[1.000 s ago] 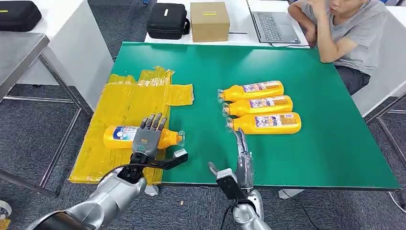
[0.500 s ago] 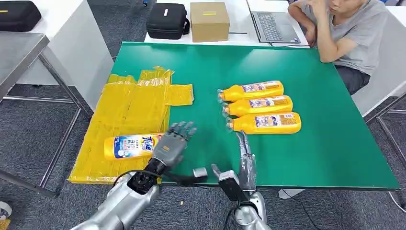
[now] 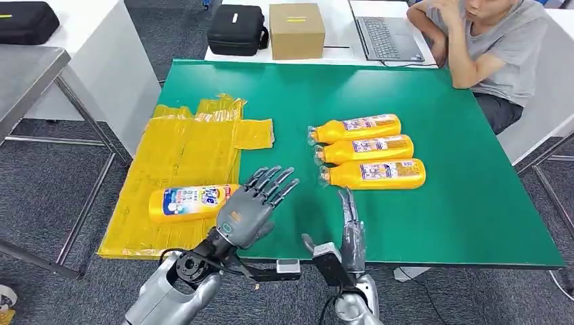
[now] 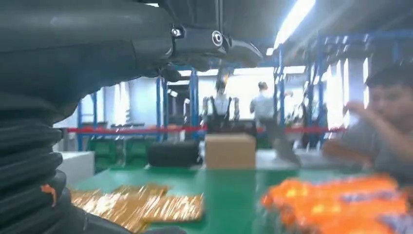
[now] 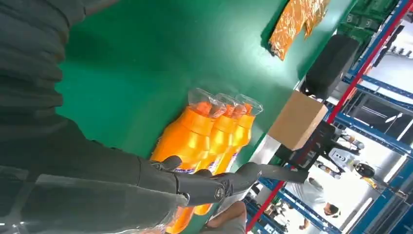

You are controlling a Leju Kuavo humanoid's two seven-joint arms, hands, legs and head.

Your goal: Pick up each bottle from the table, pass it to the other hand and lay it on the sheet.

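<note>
Bottle (image 3: 191, 202) lying on sheet (image 3: 183, 152), three bottles (image 3: 369, 150) on table (image 3: 433, 203)

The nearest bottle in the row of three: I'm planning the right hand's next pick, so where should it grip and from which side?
Probably the labelled body of the nearest bottle, from above. It lies flat on the table, cap toward the sheet; its far flank sits tight against the next bottle, while its near flank is free. The right hand is open, just short of it.

Four bottles (image 3: 191, 202), one sheet (image 3: 177, 159)
</note>
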